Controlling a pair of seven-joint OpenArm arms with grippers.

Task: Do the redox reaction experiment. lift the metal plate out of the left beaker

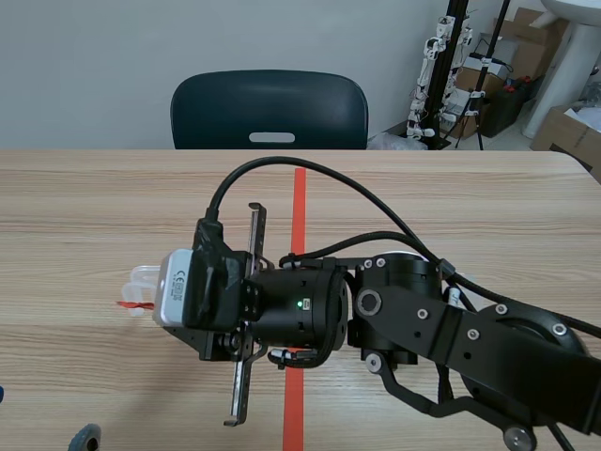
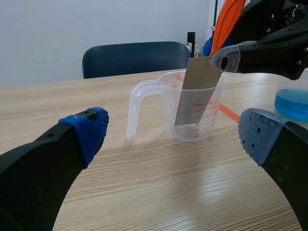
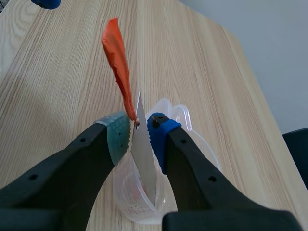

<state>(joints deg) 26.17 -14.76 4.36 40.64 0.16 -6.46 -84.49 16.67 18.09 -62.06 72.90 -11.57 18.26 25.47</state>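
Observation:
A clear plastic beaker (image 2: 187,108) with a handle stands on the wooden table (image 2: 144,192). In it leans a thin metal plate (image 2: 197,91) with its lower end below the rim. My right gripper (image 3: 139,127) is closing on the plate's (image 3: 144,163) top edge, directly above the beaker (image 3: 144,207). An orange ribbon (image 3: 118,57) sticks up from the plate's top. My left gripper (image 2: 174,132) is open and low over the table, a short way in front of the beaker, with nothing between its pads (image 2: 89,130). In the scene view the right arm (image 1: 300,305) covers most of the beaker (image 1: 143,280).
A second beaker of blue liquid (image 2: 293,101) stands beside the clear one, on the right arm's side. An orange tape line (image 1: 299,216) runs down the table's middle. A dark chair (image 1: 269,111) stands at the far edge, with boxes (image 1: 563,132) beyond.

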